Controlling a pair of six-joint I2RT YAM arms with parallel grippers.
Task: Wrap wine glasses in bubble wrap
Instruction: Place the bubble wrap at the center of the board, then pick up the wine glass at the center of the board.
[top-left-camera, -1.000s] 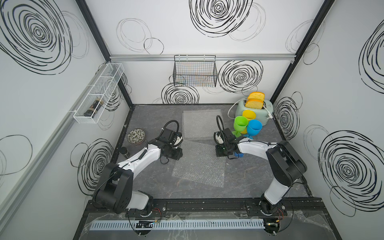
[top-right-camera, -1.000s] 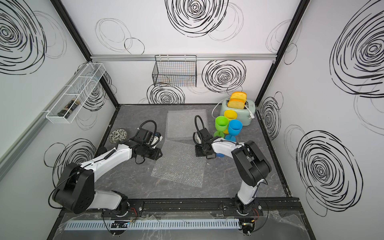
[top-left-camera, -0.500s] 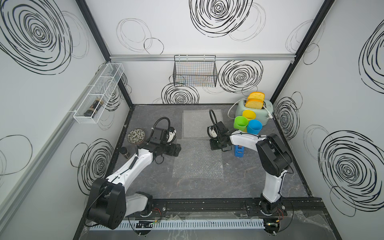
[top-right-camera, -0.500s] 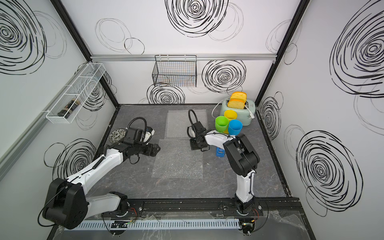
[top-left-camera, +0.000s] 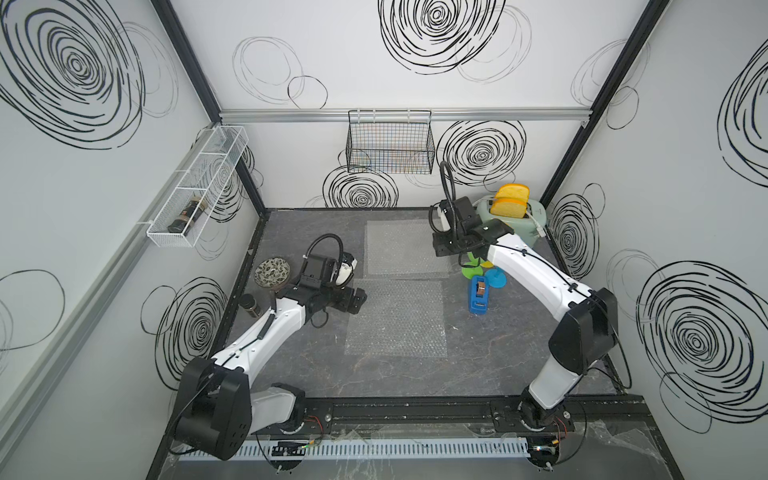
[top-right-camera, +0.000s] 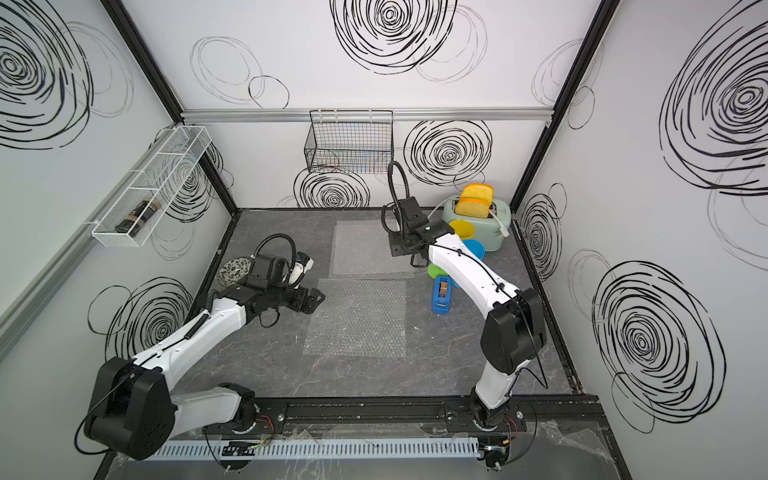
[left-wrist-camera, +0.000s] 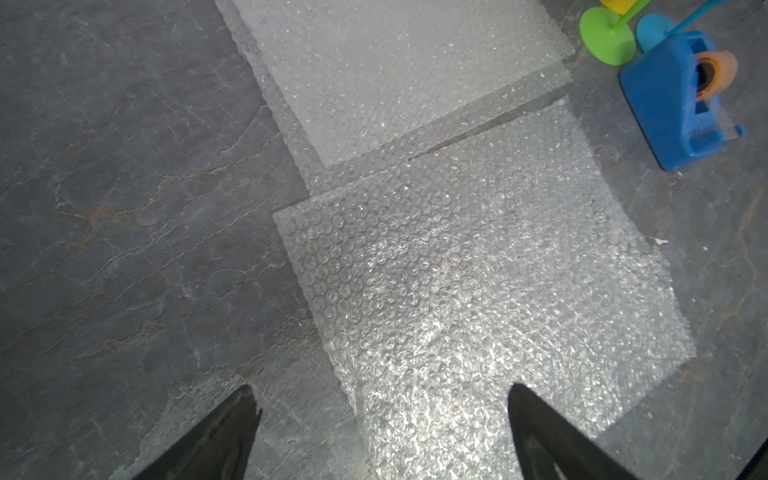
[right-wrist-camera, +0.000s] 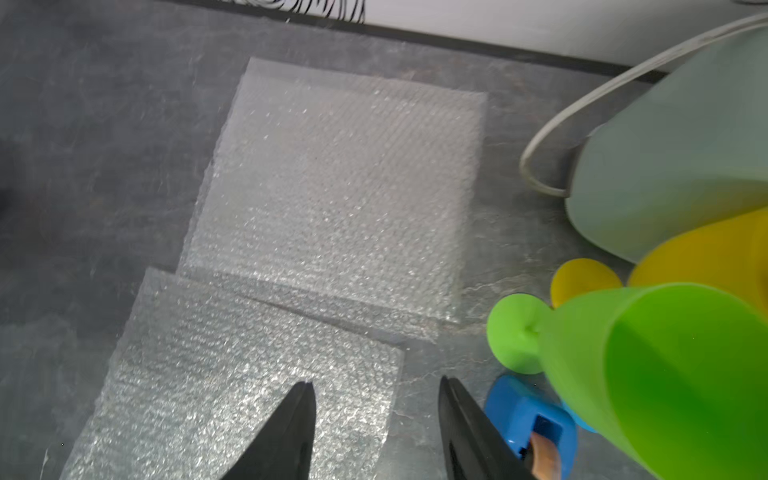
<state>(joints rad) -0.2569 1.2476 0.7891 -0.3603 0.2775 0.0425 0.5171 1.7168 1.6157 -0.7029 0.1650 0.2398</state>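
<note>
Two patches of bubble wrap lie flat on the dark table in both top views: a single near sheet (top-left-camera: 397, 318) (top-right-camera: 357, 318) and a far sheet (top-left-camera: 405, 247) that looks layered. The wine glasses stand at the right: a green one (right-wrist-camera: 644, 361), a yellow one (top-right-camera: 461, 228) and a blue one (top-right-camera: 473, 248), partly hidden by my right arm. My left gripper (top-left-camera: 359, 300) (left-wrist-camera: 380, 395) hangs open and empty over the near sheet's left edge. My right gripper (top-left-camera: 440, 249) (right-wrist-camera: 376, 386) is open and empty, raised beside the green glass.
A blue tape dispenser (top-left-camera: 478, 295) sits just in front of the glasses. Behind them stands a pale green toaster (top-left-camera: 519, 216) with yellow slices and a cord. A patterned bowl (top-left-camera: 273, 272) and a dark jar (top-left-camera: 251, 305) are at the left edge. A wire basket (top-left-camera: 390, 145) hangs on the back wall.
Both grippers have opened and let go of the near sheet, which now lies flat. My left gripper rose a little. My right gripper rose and moved back toward the glasses.
</note>
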